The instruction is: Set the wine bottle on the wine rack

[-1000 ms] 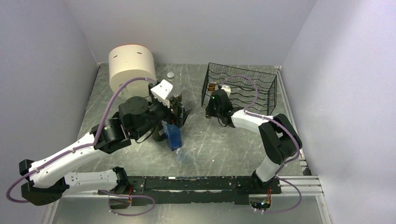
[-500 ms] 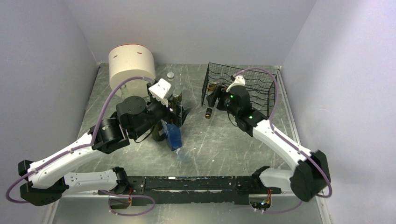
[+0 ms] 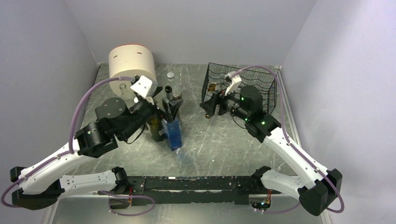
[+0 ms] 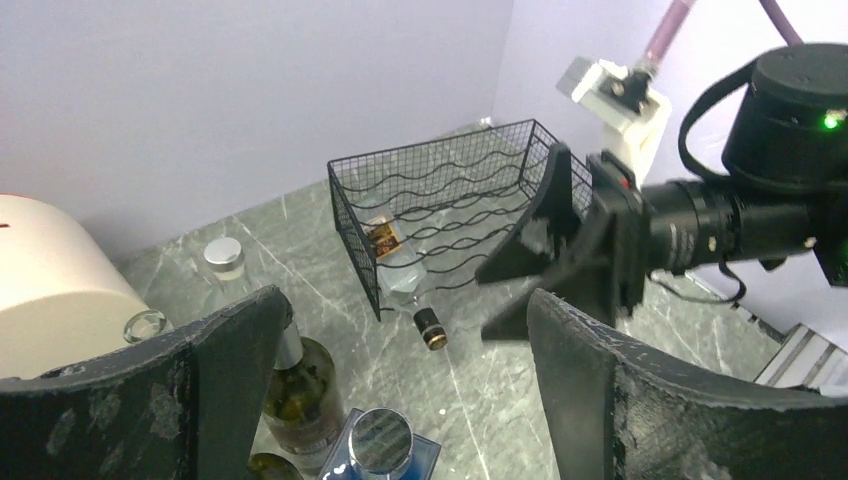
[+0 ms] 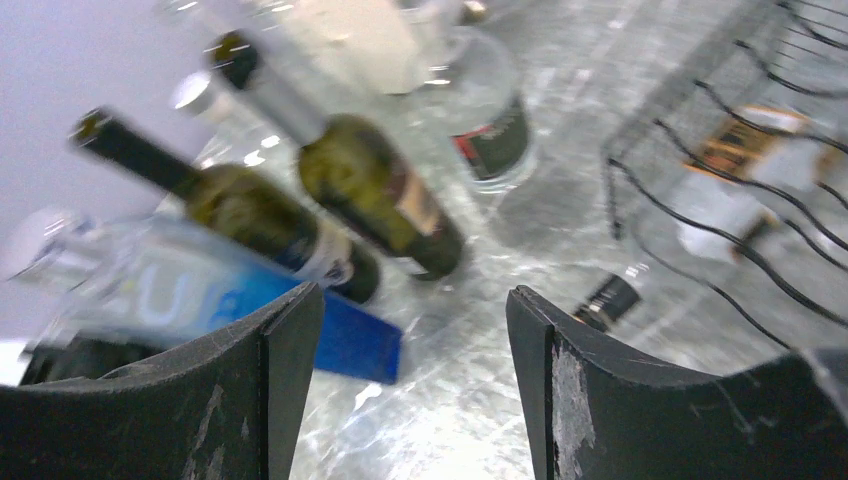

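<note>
The black wire wine rack [image 3: 268, 86] stands at the back right, also visible in the left wrist view [image 4: 455, 185] and right wrist view [image 5: 700, 150]. A clear wine bottle [image 4: 395, 270] with a brown label lies in the rack's left slot, its dark cap [image 3: 208, 113] poking out in front. My right gripper [image 3: 208, 104] hangs open just in front of that cap, holding nothing. My left gripper [image 3: 170, 106] is open above a cluster of standing bottles, with a green wine bottle [image 3: 154, 128] below it.
A blue square bottle [image 3: 173, 134] stands next to the green one, and a second green bottle [image 5: 270, 225] leans beside it in the right wrist view. A cream cylindrical container [image 3: 132, 65] sits back left. Small clear bottles [image 3: 170, 74] stand behind the cluster. Grey walls close in on three sides.
My right gripper opened, let go of the clear bottle's neck and rose. The left arm shifted left, its gripper still open.
</note>
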You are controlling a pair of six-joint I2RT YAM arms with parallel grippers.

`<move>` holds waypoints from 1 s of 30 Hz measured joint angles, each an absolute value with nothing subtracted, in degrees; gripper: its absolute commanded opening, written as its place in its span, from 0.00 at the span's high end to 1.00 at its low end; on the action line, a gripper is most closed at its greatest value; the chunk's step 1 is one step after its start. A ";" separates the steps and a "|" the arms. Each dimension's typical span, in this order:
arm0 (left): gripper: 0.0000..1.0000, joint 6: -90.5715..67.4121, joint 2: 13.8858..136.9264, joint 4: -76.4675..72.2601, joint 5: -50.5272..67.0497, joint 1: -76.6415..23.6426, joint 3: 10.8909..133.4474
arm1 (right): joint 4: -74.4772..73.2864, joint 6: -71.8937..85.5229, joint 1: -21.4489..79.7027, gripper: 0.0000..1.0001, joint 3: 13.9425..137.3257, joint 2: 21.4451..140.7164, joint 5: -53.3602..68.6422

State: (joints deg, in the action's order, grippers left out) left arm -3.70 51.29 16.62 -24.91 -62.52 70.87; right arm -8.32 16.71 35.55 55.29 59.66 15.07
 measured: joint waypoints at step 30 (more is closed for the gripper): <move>0.06 -0.84 45.32 13.69 -38.50 -62.52 70.30 | -7.16 11.18 72.90 0.16 66.24 74.35 -24.58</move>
